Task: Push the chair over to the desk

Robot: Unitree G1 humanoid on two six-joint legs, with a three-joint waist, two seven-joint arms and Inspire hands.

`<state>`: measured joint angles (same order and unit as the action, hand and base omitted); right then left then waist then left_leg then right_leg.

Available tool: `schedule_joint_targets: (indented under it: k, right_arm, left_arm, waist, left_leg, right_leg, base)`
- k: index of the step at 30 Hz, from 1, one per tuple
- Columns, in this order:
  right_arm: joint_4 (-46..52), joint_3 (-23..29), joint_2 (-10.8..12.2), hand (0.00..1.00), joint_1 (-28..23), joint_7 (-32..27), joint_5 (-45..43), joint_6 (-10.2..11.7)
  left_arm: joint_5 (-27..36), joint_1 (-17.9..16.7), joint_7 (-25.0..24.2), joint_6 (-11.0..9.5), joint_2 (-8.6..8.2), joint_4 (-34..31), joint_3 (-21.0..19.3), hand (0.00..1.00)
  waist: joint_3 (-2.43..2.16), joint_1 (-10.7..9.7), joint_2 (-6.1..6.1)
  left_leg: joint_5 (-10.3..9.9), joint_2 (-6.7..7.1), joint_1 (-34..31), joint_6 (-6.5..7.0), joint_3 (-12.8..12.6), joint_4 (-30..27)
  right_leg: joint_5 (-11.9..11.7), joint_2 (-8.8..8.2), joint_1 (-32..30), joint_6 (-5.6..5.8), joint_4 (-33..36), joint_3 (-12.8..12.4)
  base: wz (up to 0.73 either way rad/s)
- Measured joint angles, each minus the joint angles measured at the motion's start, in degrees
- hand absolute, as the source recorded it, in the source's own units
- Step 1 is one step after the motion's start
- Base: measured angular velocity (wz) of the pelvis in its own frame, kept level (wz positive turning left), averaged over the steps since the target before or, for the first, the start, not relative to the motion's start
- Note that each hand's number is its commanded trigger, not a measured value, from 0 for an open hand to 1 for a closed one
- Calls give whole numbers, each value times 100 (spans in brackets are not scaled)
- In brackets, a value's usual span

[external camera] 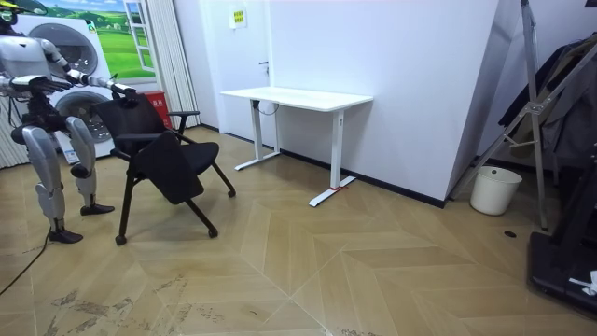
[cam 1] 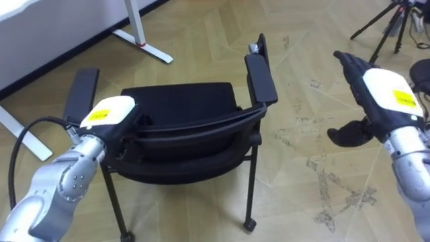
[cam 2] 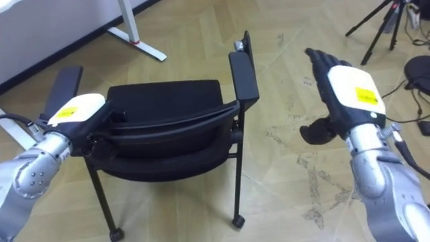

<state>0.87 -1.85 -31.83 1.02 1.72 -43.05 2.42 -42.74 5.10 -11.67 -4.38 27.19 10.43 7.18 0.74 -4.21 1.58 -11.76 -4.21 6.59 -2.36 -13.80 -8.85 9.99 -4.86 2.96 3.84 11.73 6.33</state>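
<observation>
The left hand [cam 1: 107, 113] lies on the top edge of the backrest [cam 1: 195, 129] at the lower left of the left eye view; dark against the black frame, it cannot be told whether it grips or merely rests there. The right hand [cam 1: 377, 87] hangs in the air at the right of the frame, spread flat with the thumb out, holding nothing and well clear of the chair [cam 1: 178, 101]. The chair stands directly in front of the robot, in the middle of the frame, its back toward the robot and its armrests pointing away. To push well, the right hand probably ought to come in onto the right end of the backrest, near the right armrest [cam 1: 261, 77], so that the force is even on both sides; a one-sided shove would likely swing the chair on its casters [cam 1: 249, 224]. Beyond it, the foot of a white desk [cam 1: 142, 42] sits at the upper left and a tripod [cam 1: 381, 25] at the upper right, with bare wooden floor [cam 1: 295, 168] between them offering the widest lane.
</observation>
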Motion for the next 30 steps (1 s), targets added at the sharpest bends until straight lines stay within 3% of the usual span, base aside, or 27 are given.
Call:
schedule_joint_targets:
  k: [4, 9, 14, 18, 24, 30]
  right_arm:
    - [268, -209, -44, 0, 119, 200, -27, 26]
    - [325, -384, -48, 0, 137, 539, -6, 63]
    - [515, -435, -62, 0, 254, 778, -2, 118]
    - [709, -609, -203, 0, 303, 978, 0, 133]
    - [768, -800, -211, 0, 745, 1282, 3, 123]
    - [779, -1128, -210, 0, 813, 1375, 18, 125]
  left_arm:
    - [2, 47, 0, -30, 27, 40, 16, 100]
    - [-3, 238, 0, -89, 120, 140, 228, 100]
    - [6, 382, 0, -218, 120, 318, 290, 100]
    - [13, 401, 0, -229, 120, 344, 332, 100]
    - [16, 409, 1, -236, 135, 351, 378, 100]
    - [21, 487, 3, -239, 134, 345, 477, 100]
  waist:
    - [1, 10, 39]
    - [-46, 138, 194]
    - [-38, 168, 205]
    - [-32, 180, 207]
    - [-23, 184, 222]
    - [-13, 264, 243]
  left_leg:
    - [4, -6, -1, -6, 13, 0]
    - [4, -5, 3, -6, 39, 2]
    - [8, -7, 7, -13, 107, 0]
    - [13, -16, -2, -22, 141, 1]
    - [13, -18, 6, -22, 175, -3]
    - [13, -16, -11, -22, 195, -2]
  right_leg:
    - [0, 4, 4, 0, 5, 0]
    - [0, 5, 23, -1, 5, 16]
    - [-1, 7, 59, -1, -8, 67]
    - [0, 8, 77, -1, -15, 139]
    - [0, 9, 98, -2, -14, 166]
    - [0, 8, 99, -2, -17, 177]
  base:
    - [0]
    - [1]
    - [5]
    - [6]
    - [1]
    - [1]
